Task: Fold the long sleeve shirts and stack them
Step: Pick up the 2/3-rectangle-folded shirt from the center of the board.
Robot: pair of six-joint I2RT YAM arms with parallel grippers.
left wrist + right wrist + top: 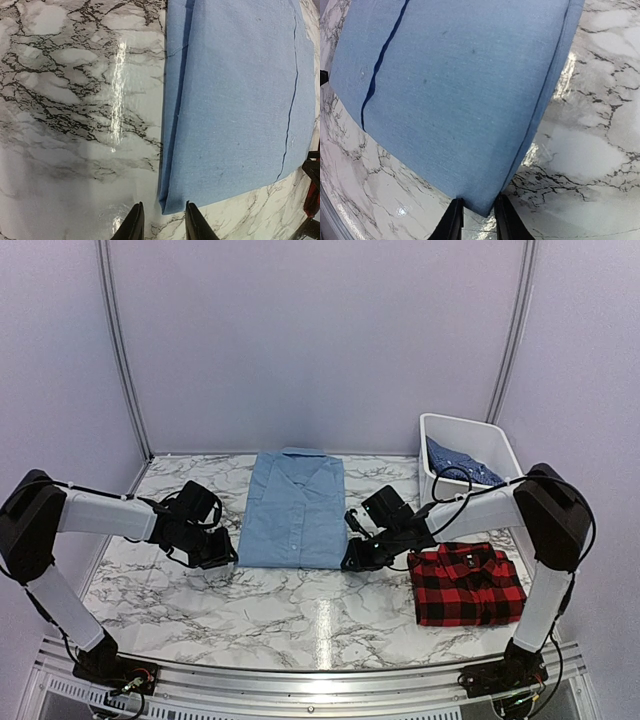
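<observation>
A plain light blue long sleeve shirt [293, 508] lies folded into a long strip, collar at the far end, in the middle of the marble table. My left gripper [222, 558] is low at its near-left corner; in the left wrist view that gripper [164, 217] is open, with the shirt corner [170, 202] between the fingers and a gap on the left side only. My right gripper [352, 558] is at the near-right corner; in the right wrist view this gripper [476, 217] stands narrowly open, and the flat, unpinched corner [482, 202] fills the gap. A folded red-and-black plaid shirt [466, 585] lies at the right.
A white plastic bin [500, 445] stands at the back right with a darker blue patterned shirt [460, 462] in it. The right arm's forearm [480, 510] reaches across between the bin and the plaid shirt. Pale walls close the back and sides.
</observation>
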